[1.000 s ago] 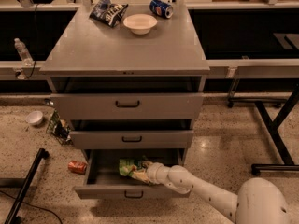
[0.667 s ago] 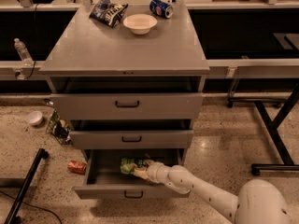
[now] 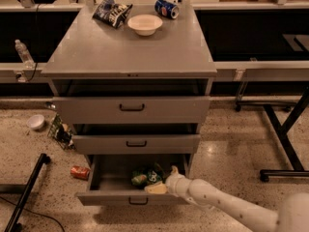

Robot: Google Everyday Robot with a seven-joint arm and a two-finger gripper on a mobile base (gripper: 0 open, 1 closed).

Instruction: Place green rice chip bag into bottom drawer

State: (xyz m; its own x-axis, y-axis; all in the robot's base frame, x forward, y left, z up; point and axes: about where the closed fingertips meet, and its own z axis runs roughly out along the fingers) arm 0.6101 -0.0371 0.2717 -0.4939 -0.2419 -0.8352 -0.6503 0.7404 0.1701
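Observation:
The green rice chip bag (image 3: 145,177) lies inside the pulled-out bottom drawer (image 3: 130,197), near its middle. My gripper (image 3: 164,180) is inside the same drawer, just to the right of the bag. Its two tan fingers are spread apart, one low by the drawer's front (image 3: 156,189) and one higher up (image 3: 174,169). They hold nothing. My white arm reaches in from the lower right. The two upper grey drawers are also slightly pulled out.
On the cabinet top are a dark chip bag (image 3: 112,11), a white bowl (image 3: 145,24) and a blue can (image 3: 166,7). A red can (image 3: 79,172) and a white cup (image 3: 36,122) lie on the floor at left. Black frame legs (image 3: 285,139) stand at right.
My gripper has drawn back a little to the right from the bag. The bag now lies free in the drawer, and the fingers stand apart.

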